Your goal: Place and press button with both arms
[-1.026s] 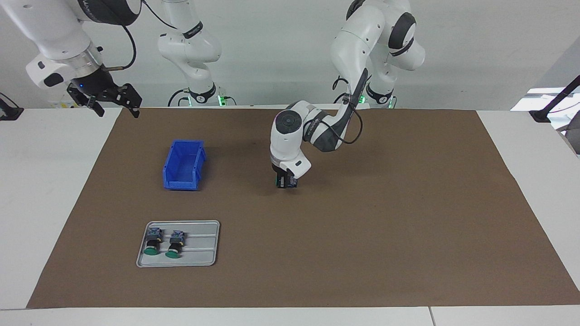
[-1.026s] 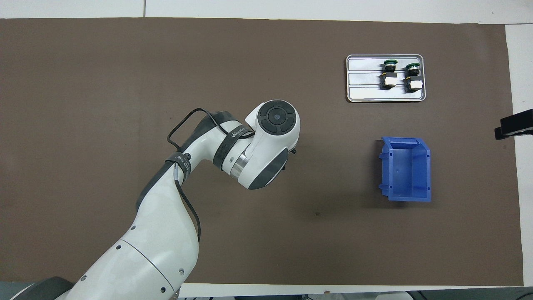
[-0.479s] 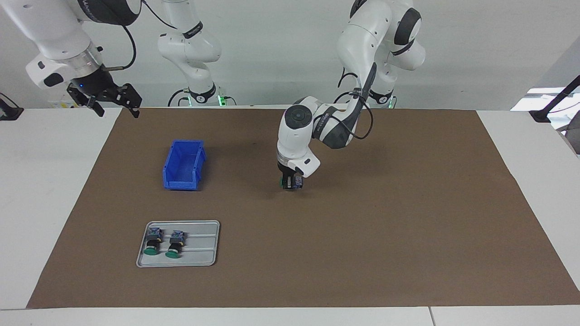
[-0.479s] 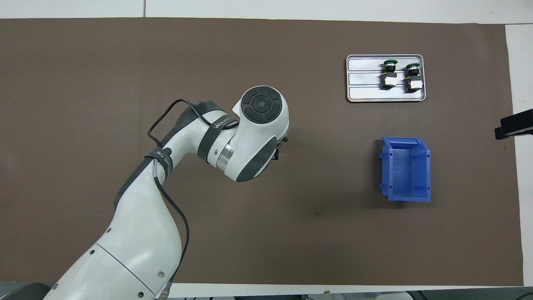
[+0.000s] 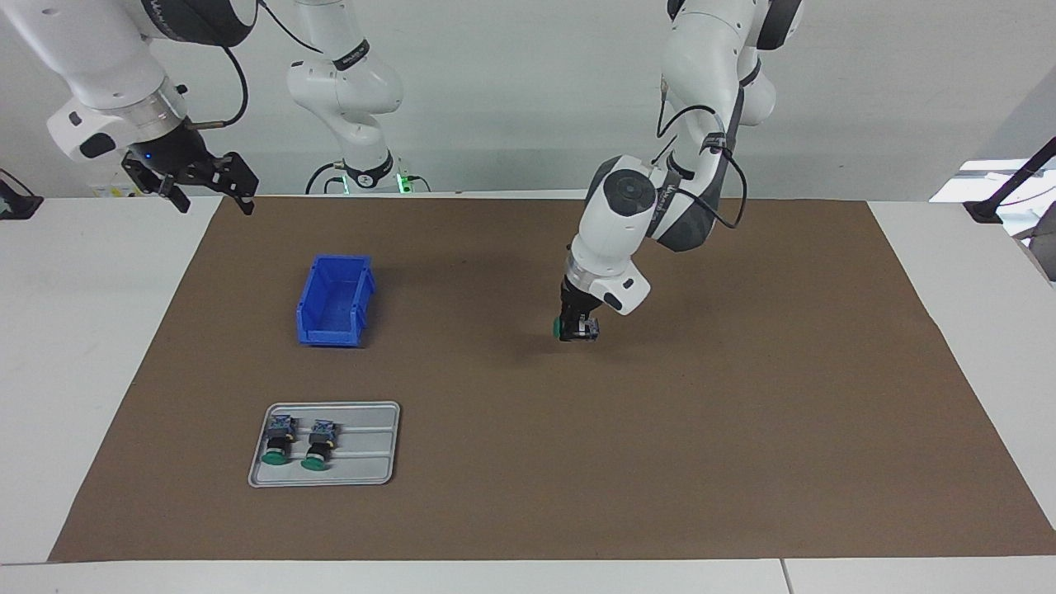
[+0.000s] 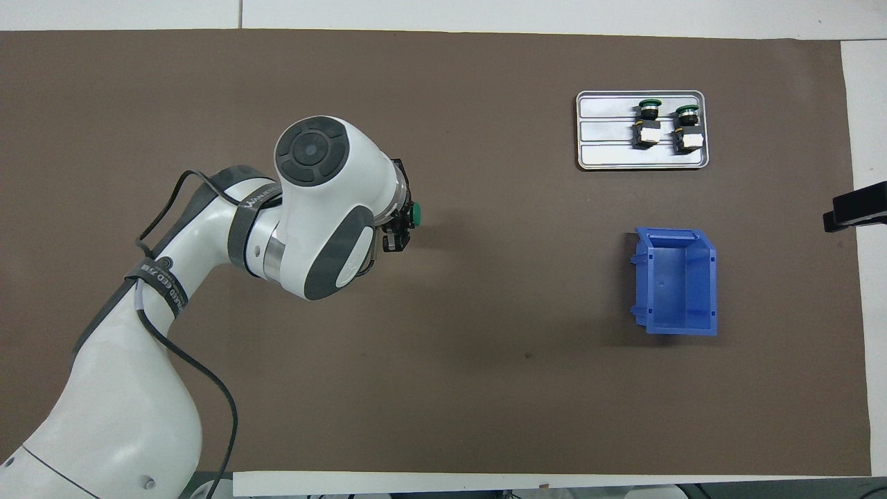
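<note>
My left gripper [image 5: 578, 323] hangs a little above the middle of the brown mat, shut on a button [image 5: 564, 332] whose green cap [image 6: 418, 215] sticks out sideways past the fingers. In the overhead view the arm's wrist covers most of that gripper [image 6: 397, 234]. Two more buttons [image 5: 276, 441] [image 5: 318, 443] lie side by side in a grey tray [image 5: 363, 462], caps pointing away from the robots. The right gripper [image 5: 206, 188] waits open and raised over the table's edge at the right arm's end, holding nothing.
A blue open bin [image 5: 334, 301] stands on the mat, nearer to the robots than the tray [image 6: 610, 156], both toward the right arm's end. The brown mat [image 5: 742, 429] covers most of the white table. The right arm's white base stands at the back.
The left arm has carried the button sideways toward its own end of the table and turned its wrist, so the green cap now shows. The right arm has not moved.
</note>
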You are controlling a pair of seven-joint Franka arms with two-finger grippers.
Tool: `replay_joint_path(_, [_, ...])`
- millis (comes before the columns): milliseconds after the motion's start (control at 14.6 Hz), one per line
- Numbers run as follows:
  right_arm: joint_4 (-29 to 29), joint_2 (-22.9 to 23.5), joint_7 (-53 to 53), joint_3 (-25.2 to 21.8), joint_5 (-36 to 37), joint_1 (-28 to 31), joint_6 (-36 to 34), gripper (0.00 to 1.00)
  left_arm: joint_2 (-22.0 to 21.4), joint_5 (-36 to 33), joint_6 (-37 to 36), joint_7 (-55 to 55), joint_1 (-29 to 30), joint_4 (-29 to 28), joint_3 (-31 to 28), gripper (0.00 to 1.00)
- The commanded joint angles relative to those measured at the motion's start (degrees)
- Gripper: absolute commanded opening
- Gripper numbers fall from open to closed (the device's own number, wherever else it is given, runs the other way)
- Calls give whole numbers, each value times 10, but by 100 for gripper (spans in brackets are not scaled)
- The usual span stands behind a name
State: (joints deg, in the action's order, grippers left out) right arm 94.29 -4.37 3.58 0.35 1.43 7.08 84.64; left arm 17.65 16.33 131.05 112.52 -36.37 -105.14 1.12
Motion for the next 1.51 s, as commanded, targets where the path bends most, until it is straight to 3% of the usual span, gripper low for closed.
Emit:
replay_joint_path(0, [9,-10,7,2,-1,3,-5,99,-40,130,75,-98,4,-79,4,14])
replay_joint_path(137, [9,-10,8,2,-2,3,-5,99,-47,234,69,-193,30,-90,4,12])
replay_joint_path(411, [9,-10,7,2,-1,3,-5,99,-71,379,47,-356,81,-125,5,9])
replay_joint_path(684, [9,-10,7,2,-2,3,-5,99,-105,544,44,-562,100,-197,3,11])
replay_joint_path(1095, [9,-10,7,2,-2,3,-5,99,-95,571,1,-574,131,-193,3,10])
replay_joint_path(1437, [9,-10,8,2,-1,3,-5,99,-83,600,-96,-611,178,-193,3,10])
